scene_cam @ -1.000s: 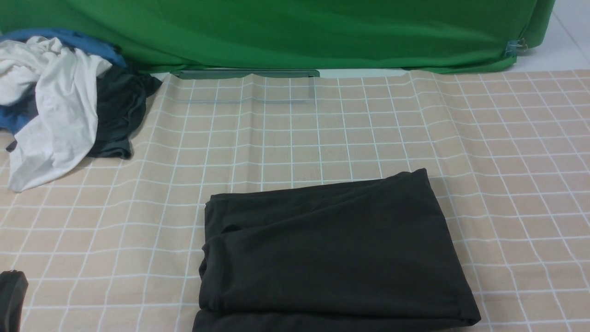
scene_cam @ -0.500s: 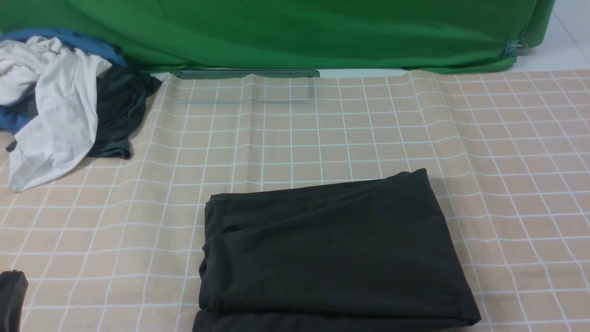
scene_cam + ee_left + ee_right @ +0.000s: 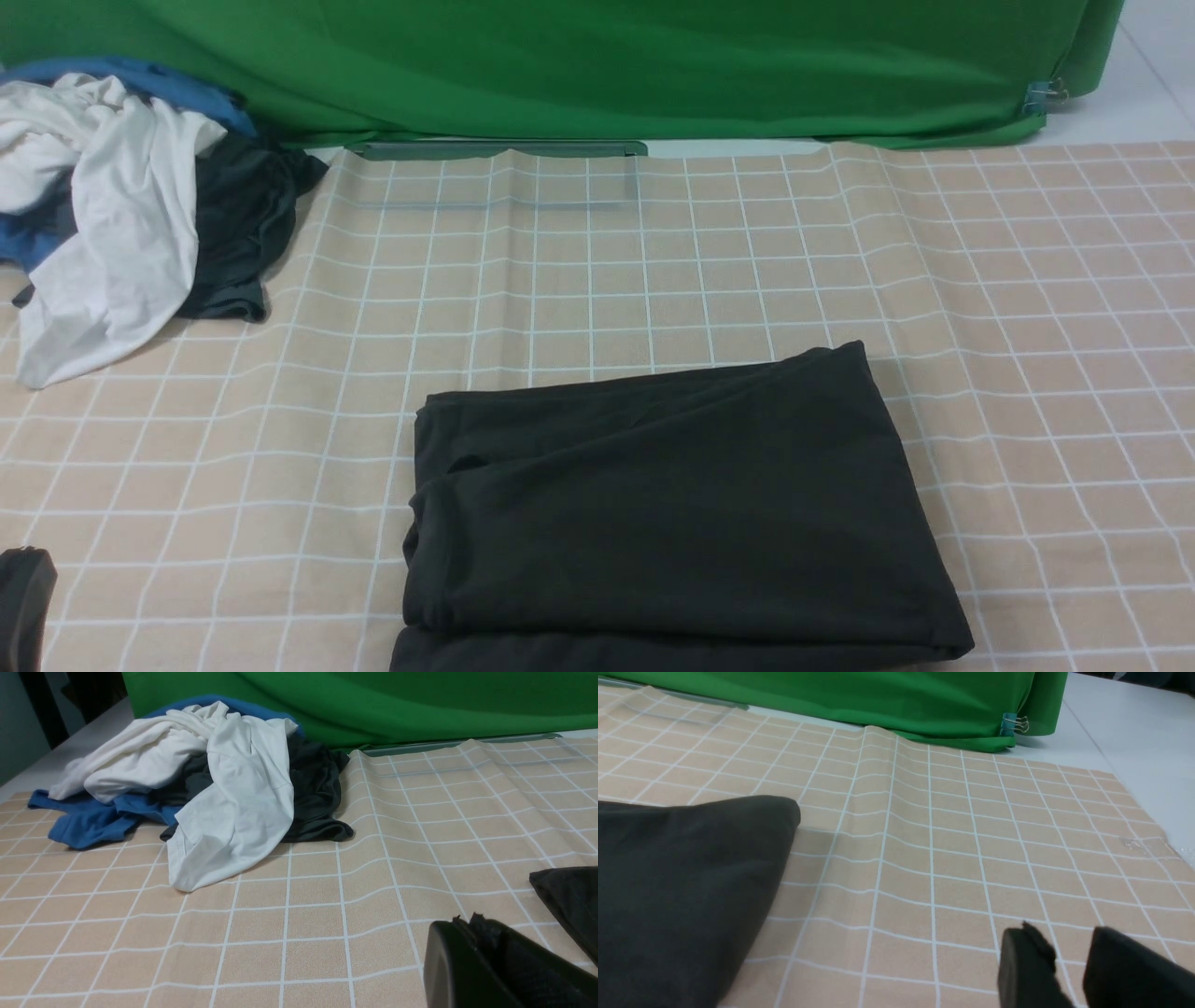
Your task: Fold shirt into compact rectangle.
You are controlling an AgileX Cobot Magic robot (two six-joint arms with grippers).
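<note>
With the left gripper [image 3: 472,933] clenched empty and the right gripper [image 3: 1064,952] parted, the folded black T-shirt [image 3: 672,513] is risking springing open unpressed.

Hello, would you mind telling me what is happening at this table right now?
A two-armed robot is folding laundry. The black shirt lies on the checked tablecloth already folded into a fairly neat rectangle, and nothing is touching it. The left claw is shut and empty beside the shirt; the right claw is open and empty on the other side. A heap of white, blue and dark clothes sits untouched at the far left.
</note>
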